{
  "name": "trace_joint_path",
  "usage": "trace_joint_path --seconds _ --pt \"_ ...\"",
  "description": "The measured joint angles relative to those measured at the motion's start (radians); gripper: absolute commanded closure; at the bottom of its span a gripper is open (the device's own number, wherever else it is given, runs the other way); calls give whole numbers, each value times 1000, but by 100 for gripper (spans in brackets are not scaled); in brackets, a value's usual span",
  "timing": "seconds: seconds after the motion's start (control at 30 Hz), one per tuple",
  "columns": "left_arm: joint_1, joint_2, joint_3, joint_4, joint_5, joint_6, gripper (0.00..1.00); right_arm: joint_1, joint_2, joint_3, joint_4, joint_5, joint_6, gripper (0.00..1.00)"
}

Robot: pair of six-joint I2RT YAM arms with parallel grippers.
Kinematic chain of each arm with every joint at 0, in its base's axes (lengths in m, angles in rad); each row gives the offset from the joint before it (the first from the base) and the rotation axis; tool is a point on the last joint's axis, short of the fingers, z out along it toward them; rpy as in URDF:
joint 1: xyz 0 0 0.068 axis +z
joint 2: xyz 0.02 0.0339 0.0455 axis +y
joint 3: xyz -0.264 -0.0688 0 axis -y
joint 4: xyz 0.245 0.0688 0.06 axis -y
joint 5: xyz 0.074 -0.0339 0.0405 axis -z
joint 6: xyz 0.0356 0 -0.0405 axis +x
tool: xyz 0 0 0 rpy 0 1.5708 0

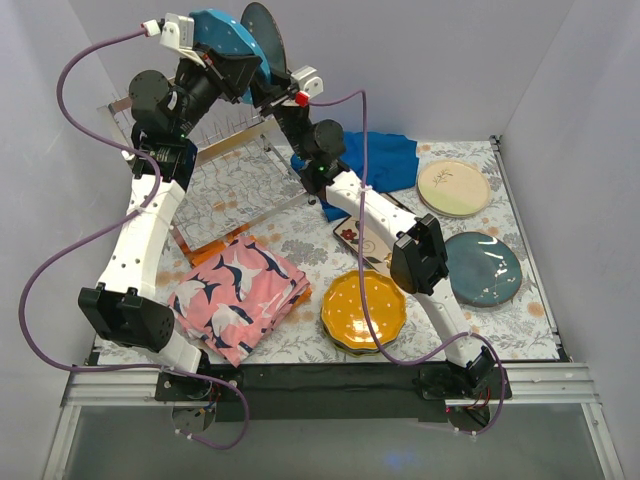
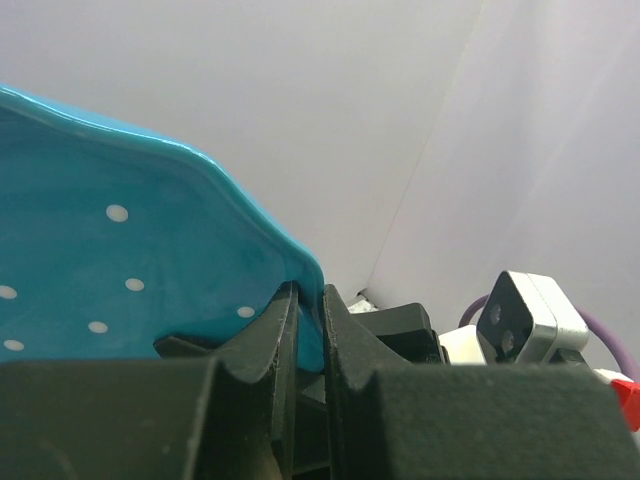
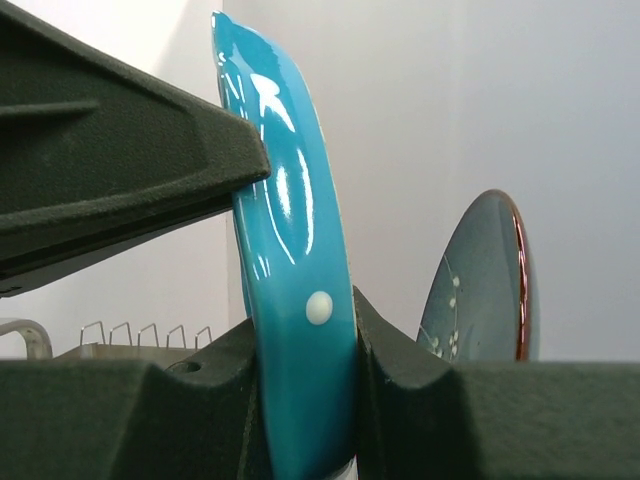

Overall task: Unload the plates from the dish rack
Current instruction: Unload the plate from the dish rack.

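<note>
The teal dotted plate (image 1: 222,33) is held upright in the air above the far end of the silver wire dish rack (image 1: 235,175). My left gripper (image 1: 243,63) is shut on its rim, seen in the left wrist view (image 2: 310,310) pinching the plate's edge (image 2: 120,250). My right gripper (image 1: 270,88) is shut on the same plate's lower rim, seen in the right wrist view (image 3: 305,345) around the plate (image 3: 285,200). A dark teal plate (image 1: 266,30) stands upright just behind it and also shows in the right wrist view (image 3: 485,280).
On the patterned table lie a cream and green plate (image 1: 453,187), a dark teal plate (image 1: 482,268), a stack topped by an orange plate (image 1: 363,310) and a square floral plate (image 1: 362,240) partly under the right arm. A pink patterned cloth (image 1: 240,295) and a blue cloth (image 1: 385,160) lie by the rack.
</note>
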Motion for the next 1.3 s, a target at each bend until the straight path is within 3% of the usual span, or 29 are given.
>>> trace_joint_path --seconds 0.7,0.97,1.3 --pt "-13 48 33 -43 -68 58 100 -5 -1 -2 -103 76 174 99" --pt "-8 43 86 -85 -89 93 81 -14 -1 -2 -117 124 310 99" --pt "-6 -11 87 -168 -156 133 74 -20 -1 -2 -130 155 409 99"
